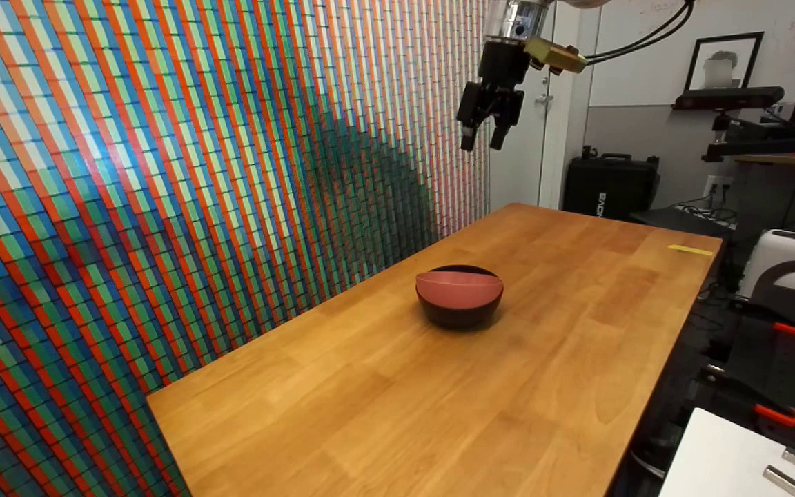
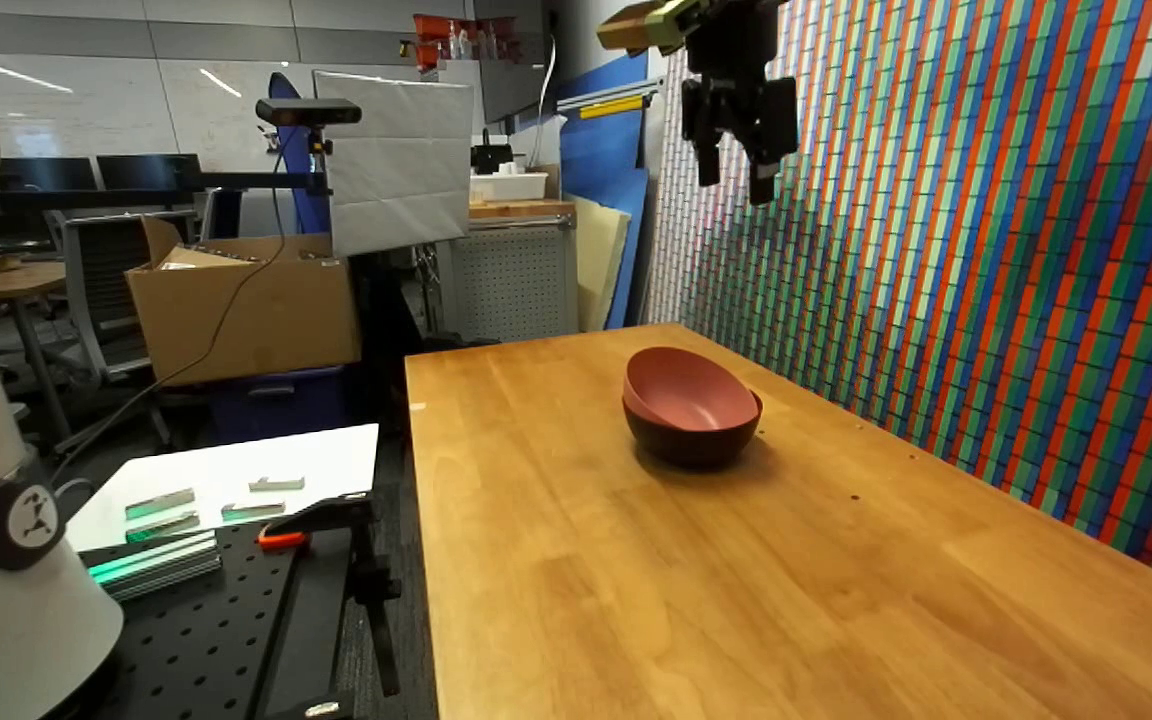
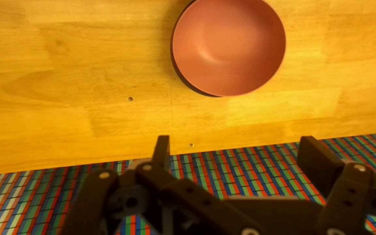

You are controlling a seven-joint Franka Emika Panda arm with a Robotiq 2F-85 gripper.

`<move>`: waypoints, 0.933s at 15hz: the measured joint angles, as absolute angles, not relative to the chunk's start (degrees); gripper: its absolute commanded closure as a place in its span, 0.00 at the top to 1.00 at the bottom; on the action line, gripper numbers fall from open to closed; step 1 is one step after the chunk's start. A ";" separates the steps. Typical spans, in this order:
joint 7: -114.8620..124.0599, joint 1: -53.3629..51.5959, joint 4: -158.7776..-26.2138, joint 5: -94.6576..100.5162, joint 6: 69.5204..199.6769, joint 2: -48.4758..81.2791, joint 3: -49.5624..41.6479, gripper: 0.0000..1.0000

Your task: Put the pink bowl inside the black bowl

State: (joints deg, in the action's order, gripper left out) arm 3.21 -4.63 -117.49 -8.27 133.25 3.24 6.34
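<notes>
The pink bowl rests inside the black bowl on the wooden table. In an exterior view the pink bowl is tilted, with one side of its rim standing above the black bowl. In the wrist view the pink bowl is at the top, cut off by the frame edge. Only a thin edge of the black bowl shows beneath it. My gripper is high above the table, apart from both bowls. It is open and empty, also in an exterior view.
The table runs along a wall of coloured stripes. A yellow tape strip lies near the table's far edge. A side bench with a white board and metal pieces stands beside the table.
</notes>
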 measured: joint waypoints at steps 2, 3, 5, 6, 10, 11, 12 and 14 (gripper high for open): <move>3.21 -4.04 -116.81 -8.27 131.16 1.73 5.13 1.00; 3.22 -3.71 -116.38 -8.25 129.97 1.10 4.63 1.00; 3.25 -3.21 -115.49 -8.23 127.55 0.07 3.74 1.00; 3.25 -2.98 -115.08 -8.22 126.29 -0.36 3.43 1.00; 3.33 -2.63 -113.95 -8.22 121.49 -1.45 2.54 1.00; 3.37 -2.51 -113.74 -8.22 120.63 -1.62 2.45 1.00; 3.42 -2.38 -113.59 -8.22 120.02 -1.75 2.42 1.00; 3.49 -2.24 -113.34 -8.22 119.41 -1.81 2.36 1.00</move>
State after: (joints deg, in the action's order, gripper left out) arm 3.49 -2.24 -113.34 -8.22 119.41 -1.81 2.36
